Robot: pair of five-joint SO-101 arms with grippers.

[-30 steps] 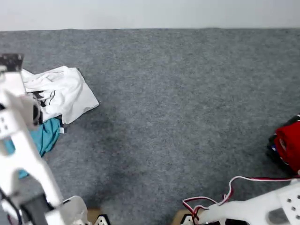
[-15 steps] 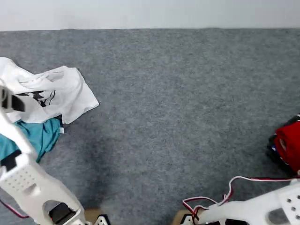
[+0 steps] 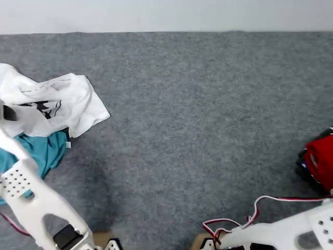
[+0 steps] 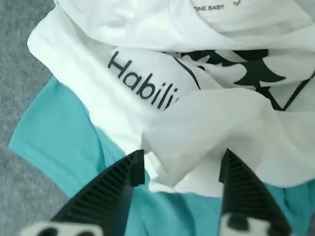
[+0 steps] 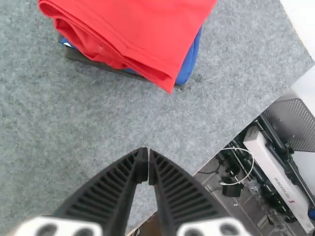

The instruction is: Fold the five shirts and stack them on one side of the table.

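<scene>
Two claws: left claw (image 4: 180, 162) open just above crumpled white shirt (image 4: 206, 98), which lies over teal shirt (image 4: 54, 132) at left of worktop (image 3: 208, 104); right claw (image 5: 147, 158) closed, empty, near folded red shirt (image 5: 133, 29). Step looks like grabbing white shirt; next: pinch an edge, drag to bare worktop.

You're in a robotics lab: the grey felt-covered surface (image 3: 197, 114) meets a plain white wall (image 3: 166, 15), red and white wires (image 3: 291, 198) trail by a white plastic arm (image 3: 281, 232), and below its edge sit a white power strip (image 5: 273, 164), loose cables (image 5: 231, 172) and a perforated metal panel (image 5: 291, 115).
</scene>
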